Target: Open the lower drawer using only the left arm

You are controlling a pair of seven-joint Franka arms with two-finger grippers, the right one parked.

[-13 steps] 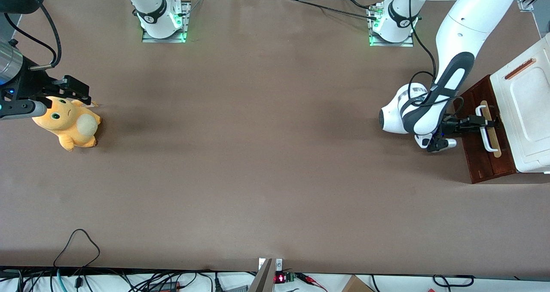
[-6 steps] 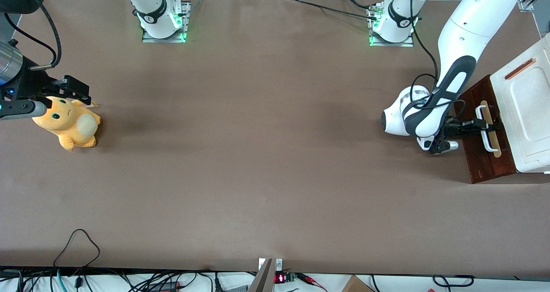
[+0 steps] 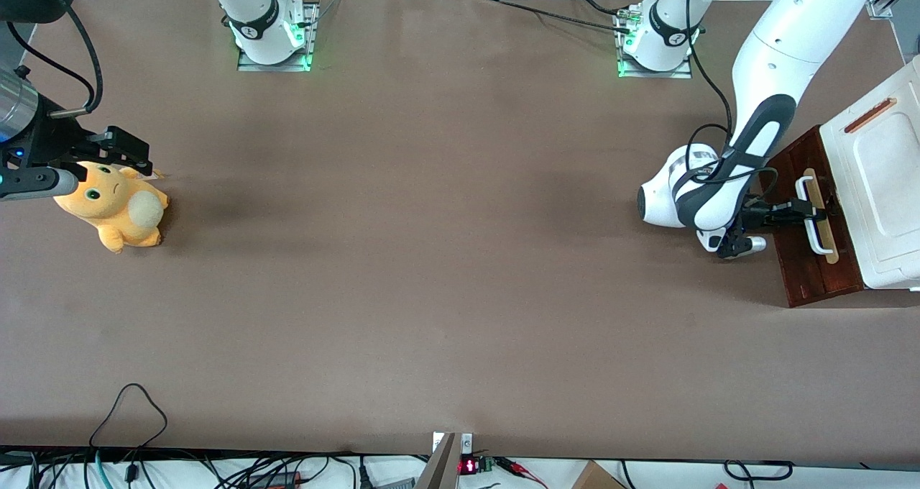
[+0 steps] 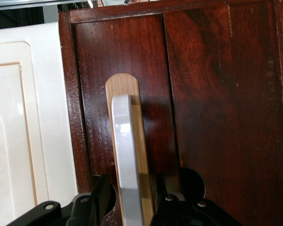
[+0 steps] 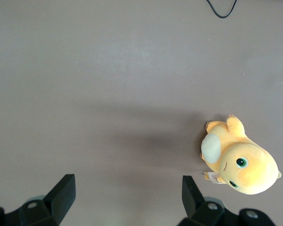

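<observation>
Straddling drawer handle [image 4: 126, 160]: pincer [image 4: 129, 200] fingers apart.

Wide brown table top [image 3: 431, 259], black cables [image 3: 129, 410] along its near edge, even overhead light

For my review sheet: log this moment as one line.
phase: at handle | pincer: fingers straddling white handle, grip unconfirmed | lower drawer: no gap visible
</observation>
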